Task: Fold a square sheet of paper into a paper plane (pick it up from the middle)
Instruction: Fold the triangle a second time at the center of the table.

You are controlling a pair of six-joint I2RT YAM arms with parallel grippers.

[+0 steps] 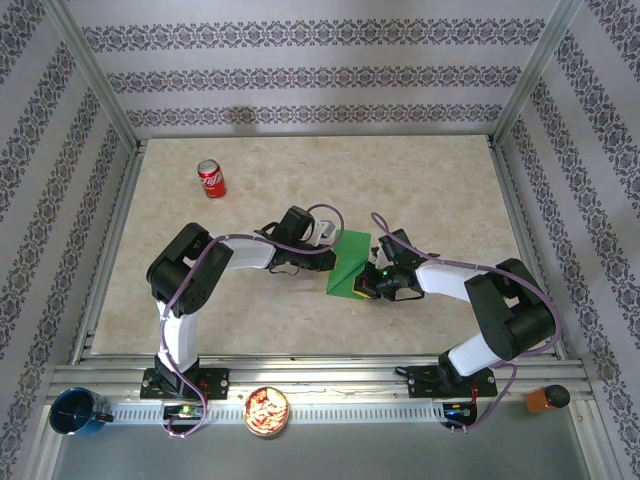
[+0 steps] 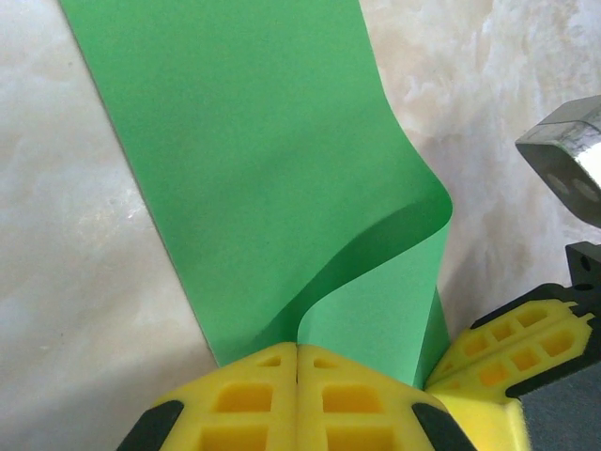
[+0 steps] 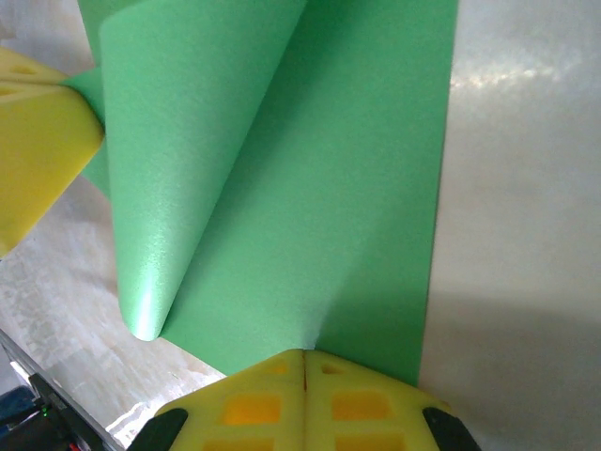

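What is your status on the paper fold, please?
Both jaws shut on green sheet: left gripper, right gripper. Sheet half curled over, mid-fold. Red soda can well clear.

no legible text or labels except the Coca-Cola logo on the red can

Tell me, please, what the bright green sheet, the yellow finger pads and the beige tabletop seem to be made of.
Bright green sheet: thin matte paper, apparently; it curls without cracking. Yellow finger pads: probably foam or soft rubber, with moulded cells. Beige tabletop: glossy, veined like marble; stone or laminate, unclear.
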